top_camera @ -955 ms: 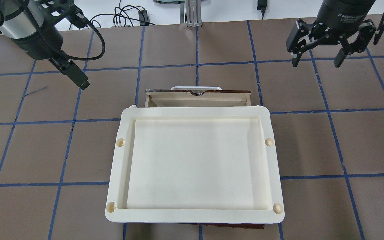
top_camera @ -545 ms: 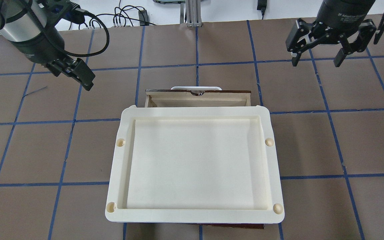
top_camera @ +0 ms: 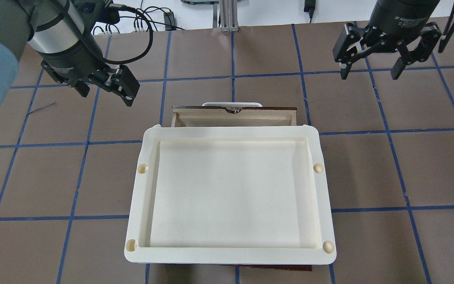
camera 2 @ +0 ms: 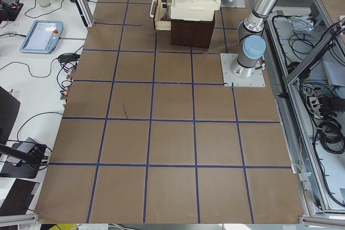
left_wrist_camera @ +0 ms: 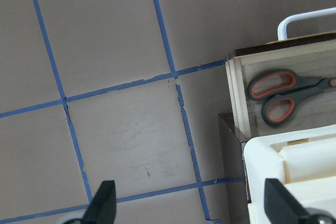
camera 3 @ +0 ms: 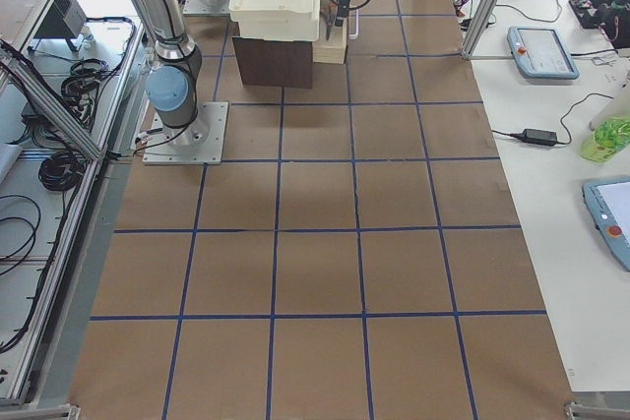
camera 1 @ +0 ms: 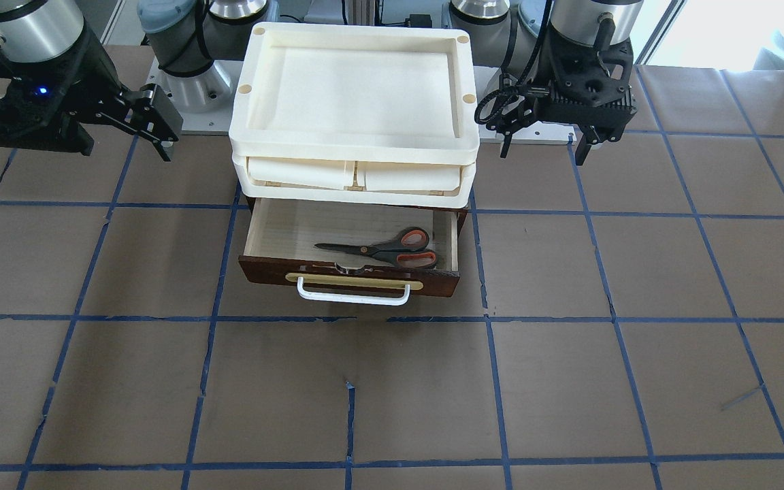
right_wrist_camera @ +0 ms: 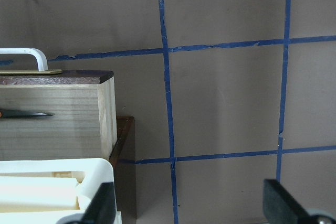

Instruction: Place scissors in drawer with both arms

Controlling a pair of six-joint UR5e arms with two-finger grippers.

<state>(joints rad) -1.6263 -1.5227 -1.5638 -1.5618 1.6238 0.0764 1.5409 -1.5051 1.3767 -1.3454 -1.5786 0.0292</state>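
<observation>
— Where do the scissors lie?

— Flat inside the drawer, on its pale wood floor close to the front board. The handles lie toward the robot's left and the blades point toward its right. The drawer stands pulled out from under the stacked cream trays, with its white bar handle facing away from the robot.

— And the left gripper?

— It hangs above the brown worktop, near the drawer's left corner but apart from it. Its fingers are spread wide with nothing between them. The wrist camera looks past them onto the scissors' orange-red loops.

— The right gripper?

— Raised over the worktop, well off to the drawer's right side, touching nothing. Its fingers are likewise released, spread and empty. Its wrist camera catches only a dark blade tip inside the drawer.

— So neither arm holds anything?

— Neither. The scissors rest in the open drawer, clear of both grippers.
</observation>
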